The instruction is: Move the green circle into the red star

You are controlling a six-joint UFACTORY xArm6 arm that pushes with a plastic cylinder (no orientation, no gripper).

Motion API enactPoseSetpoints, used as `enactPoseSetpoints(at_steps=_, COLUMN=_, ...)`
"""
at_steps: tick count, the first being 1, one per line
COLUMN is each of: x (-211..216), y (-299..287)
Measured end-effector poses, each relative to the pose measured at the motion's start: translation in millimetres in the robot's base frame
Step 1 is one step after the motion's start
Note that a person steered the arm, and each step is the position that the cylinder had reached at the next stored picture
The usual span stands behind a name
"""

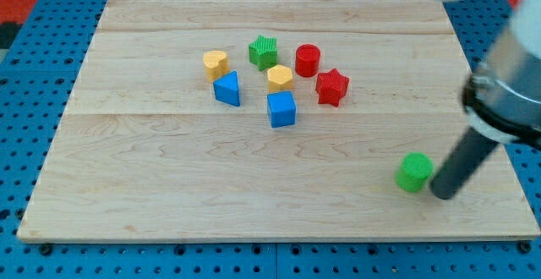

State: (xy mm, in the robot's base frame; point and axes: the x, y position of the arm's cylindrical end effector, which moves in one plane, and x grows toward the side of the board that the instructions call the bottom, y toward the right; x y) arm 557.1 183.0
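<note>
The green circle (413,172) lies alone near the view's bottom right of the wooden board (169,186). The red star (332,86) sits up and to the left of it, at the right edge of a cluster of blocks. My tip (442,193) rests on the board just right of the green circle and slightly below it, touching or nearly touching it. The dark rod rises from the tip toward the view's upper right.
The cluster holds a red cylinder (308,60), a green star (264,51), a yellow heart (215,63), a yellow hexagon (280,78), a blue triangle (227,89) and a blue cube (281,109). The board's right edge is close to my tip.
</note>
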Motion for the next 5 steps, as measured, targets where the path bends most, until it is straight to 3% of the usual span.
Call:
enactPoseSetpoints(at_steps=2, x=-8.2, y=-49.9)
enactPoseSetpoints(at_steps=3, x=-68.8, y=-65.3)
enactPoseSetpoints(at_steps=4, x=-78.0, y=-58.2)
enactPoseSetpoints(at_steps=5, x=-93.4, y=-10.7)
